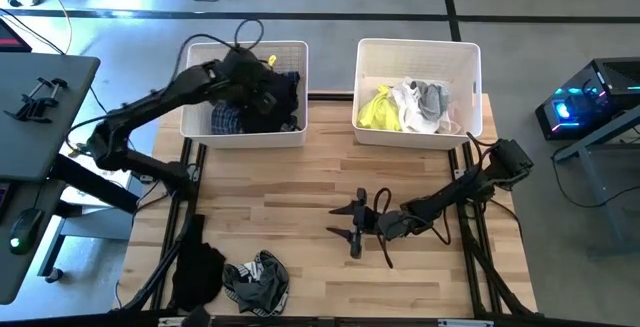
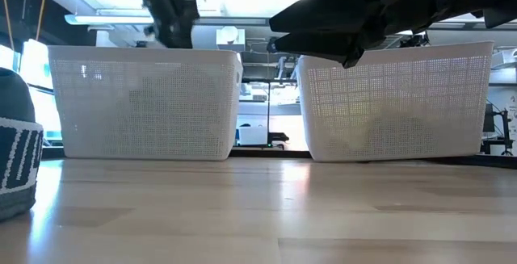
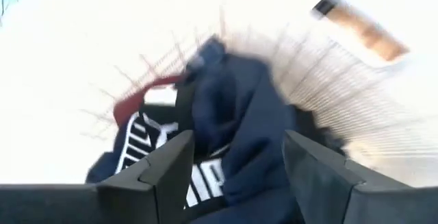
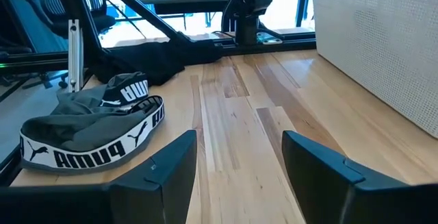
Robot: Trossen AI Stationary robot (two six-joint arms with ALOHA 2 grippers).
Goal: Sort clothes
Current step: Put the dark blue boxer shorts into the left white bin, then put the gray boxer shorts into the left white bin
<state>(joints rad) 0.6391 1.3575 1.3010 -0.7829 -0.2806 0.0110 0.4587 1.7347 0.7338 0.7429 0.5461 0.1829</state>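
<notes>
Left hand (image 1: 262, 85) hangs open over the dark clothes (image 1: 275, 102) in the left bin (image 1: 195, 127). Right hand (image 1: 352, 225), open, is nearer the grey garment (image 1: 256, 281) lying on the counter (image 1: 320, 177) toward its 8 o'clock.

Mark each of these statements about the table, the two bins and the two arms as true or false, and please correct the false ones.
1. The left gripper is over the left bin. True.
2. The neon yellow garment lies in the left bin. False: it lies in the right bin.
3. The right gripper holds a garment. False: its fingers stand open over bare table with nothing between them.
4. A grey garment with a lettered band lies on the table near its front edge. True.
5. The black garment beside it is in a bin. False: it is on the table, at the front left corner.
</notes>
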